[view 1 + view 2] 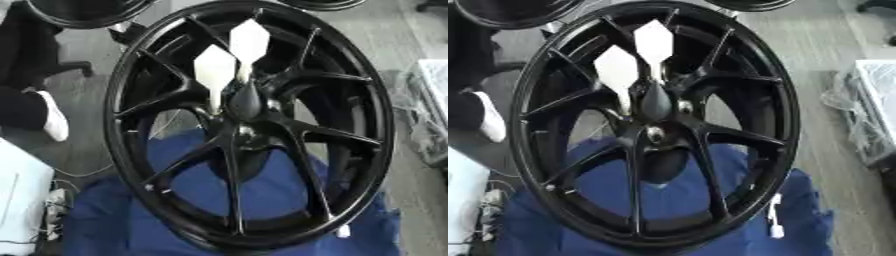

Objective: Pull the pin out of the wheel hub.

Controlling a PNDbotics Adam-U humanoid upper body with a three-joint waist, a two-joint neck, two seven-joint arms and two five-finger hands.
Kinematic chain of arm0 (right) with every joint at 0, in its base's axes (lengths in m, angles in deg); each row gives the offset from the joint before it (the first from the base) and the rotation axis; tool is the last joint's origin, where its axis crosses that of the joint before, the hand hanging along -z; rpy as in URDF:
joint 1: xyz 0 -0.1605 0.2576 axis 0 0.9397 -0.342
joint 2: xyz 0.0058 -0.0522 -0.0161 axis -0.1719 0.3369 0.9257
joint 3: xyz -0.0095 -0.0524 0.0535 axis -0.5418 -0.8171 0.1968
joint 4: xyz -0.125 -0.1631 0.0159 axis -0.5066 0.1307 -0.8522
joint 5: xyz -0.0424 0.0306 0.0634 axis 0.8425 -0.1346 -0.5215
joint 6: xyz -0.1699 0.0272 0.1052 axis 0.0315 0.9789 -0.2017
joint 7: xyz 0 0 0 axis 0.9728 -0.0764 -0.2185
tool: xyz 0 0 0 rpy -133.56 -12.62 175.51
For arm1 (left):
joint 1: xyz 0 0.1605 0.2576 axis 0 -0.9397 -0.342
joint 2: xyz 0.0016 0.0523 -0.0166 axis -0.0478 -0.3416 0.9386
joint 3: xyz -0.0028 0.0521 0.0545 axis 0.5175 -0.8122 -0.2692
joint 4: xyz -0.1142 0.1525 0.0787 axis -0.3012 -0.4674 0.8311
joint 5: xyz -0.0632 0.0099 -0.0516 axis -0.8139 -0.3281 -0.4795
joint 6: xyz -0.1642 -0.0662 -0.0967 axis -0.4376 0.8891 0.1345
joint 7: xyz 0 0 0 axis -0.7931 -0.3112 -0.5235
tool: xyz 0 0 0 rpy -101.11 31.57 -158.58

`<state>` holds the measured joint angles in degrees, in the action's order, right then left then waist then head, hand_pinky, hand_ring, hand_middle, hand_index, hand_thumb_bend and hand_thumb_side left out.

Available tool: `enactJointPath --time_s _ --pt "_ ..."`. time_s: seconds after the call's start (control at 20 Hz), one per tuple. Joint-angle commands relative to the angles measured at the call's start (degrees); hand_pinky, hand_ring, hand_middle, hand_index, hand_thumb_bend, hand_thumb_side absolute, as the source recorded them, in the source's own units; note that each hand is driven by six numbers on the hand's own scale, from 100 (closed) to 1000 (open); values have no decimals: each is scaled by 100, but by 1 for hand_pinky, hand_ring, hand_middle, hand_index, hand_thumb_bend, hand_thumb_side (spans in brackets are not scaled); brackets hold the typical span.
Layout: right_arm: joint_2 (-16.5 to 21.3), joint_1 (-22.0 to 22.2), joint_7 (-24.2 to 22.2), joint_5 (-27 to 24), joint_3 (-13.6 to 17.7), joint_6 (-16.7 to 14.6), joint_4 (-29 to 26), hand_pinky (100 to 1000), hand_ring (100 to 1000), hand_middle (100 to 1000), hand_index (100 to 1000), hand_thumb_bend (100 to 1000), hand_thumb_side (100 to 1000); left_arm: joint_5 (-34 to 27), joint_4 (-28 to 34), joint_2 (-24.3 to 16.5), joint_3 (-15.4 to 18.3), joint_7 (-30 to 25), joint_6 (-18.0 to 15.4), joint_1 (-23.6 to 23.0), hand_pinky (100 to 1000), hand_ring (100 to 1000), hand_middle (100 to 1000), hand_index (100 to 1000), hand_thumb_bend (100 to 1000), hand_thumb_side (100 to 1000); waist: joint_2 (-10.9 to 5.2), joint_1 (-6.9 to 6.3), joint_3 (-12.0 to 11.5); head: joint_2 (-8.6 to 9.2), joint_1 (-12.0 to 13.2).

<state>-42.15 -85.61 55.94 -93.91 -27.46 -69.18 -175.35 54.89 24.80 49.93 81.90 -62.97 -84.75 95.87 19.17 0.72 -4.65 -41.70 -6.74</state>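
Left eye view shows a black wheel hub (249, 125) filling most of the frame, standing tilted, with its lower rim resting on a blue cloth (114, 220). Thin spokes run from the rim to the centre boss. Two white, flat, paddle-shaped pins stand at the centre of the wheel hub. The left pin (215, 70) has its narrow stem running down beside the boss. The right pin (249, 42) sits just beside it, slightly farther and higher, its stem ending above a dark teardrop-shaped part (246, 100) at the boss. Whether either stem is seated in a hole cannot be told. Neither robot hand appears in either view, so the state of the fingers cannot be told. A small white object (774, 220) lies on the blue cloth at the near right of the rim. Grey floor (411, 30) surrounds the setup.
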Motion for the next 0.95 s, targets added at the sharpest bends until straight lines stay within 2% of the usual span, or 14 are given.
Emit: enactJointPath --time_s 0.05,0.3,0.75,0.95 --pt "121 -25 -62 -93 39 -127 30 790 598 591 837 100 681 -17 66 -66 12 -25 -2 64 742 911 797 755 658 451 -164 10 -2 -48 -218" --pt "105 12 -132 -59 48 -141 60 785 596 589 838 100 680 -36 44 -31 2 -43 2 77 742 910 798 756 656 453 -234 28 -4 -108 -499" --pt "89 52 -257 14 58 -196 24 798 638 622 852 100 665 6 0 116 4 -80 -17 73 743 911 854 785 655 465 -440 -15 -57 -78 -643" --pt "91 70 -356 23 64 -204 51 798 641 623 851 100 659 29 -35 199 -5 -119 -12 43 744 913 855 792 657 475 -587 -61 -56 -160 -683"
